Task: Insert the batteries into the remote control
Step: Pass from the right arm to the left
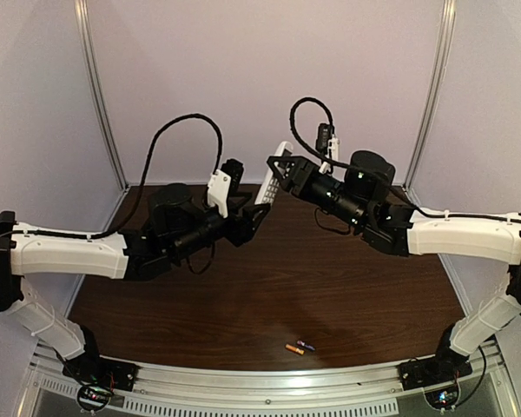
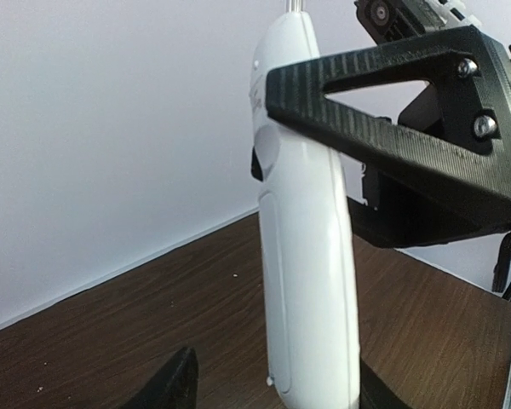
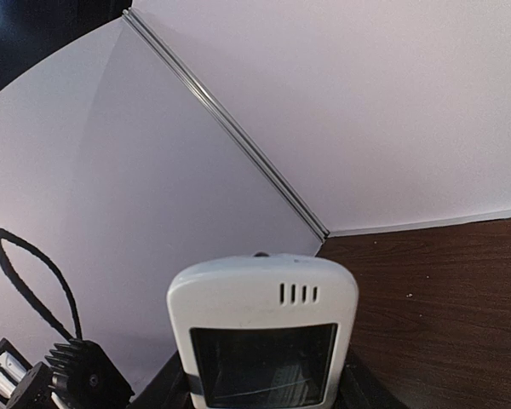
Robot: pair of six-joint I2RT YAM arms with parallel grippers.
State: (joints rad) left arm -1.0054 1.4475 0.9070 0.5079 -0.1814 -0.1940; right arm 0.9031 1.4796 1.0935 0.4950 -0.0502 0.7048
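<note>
The white remote control is held upright in the air at the back middle of the table. My right gripper is shut on its upper part; its screen end fills the right wrist view between the black fingers. My left gripper is open around the remote's lower end: the left finger stands apart from it and the right finger is against it. The orange and purple-blue batteries lie side by side on the table near the front edge.
The dark wooden table is walled by pale panels at the back and sides. A metal rail runs along the front edge. The right gripper's black finger crosses the remote in the left wrist view.
</note>
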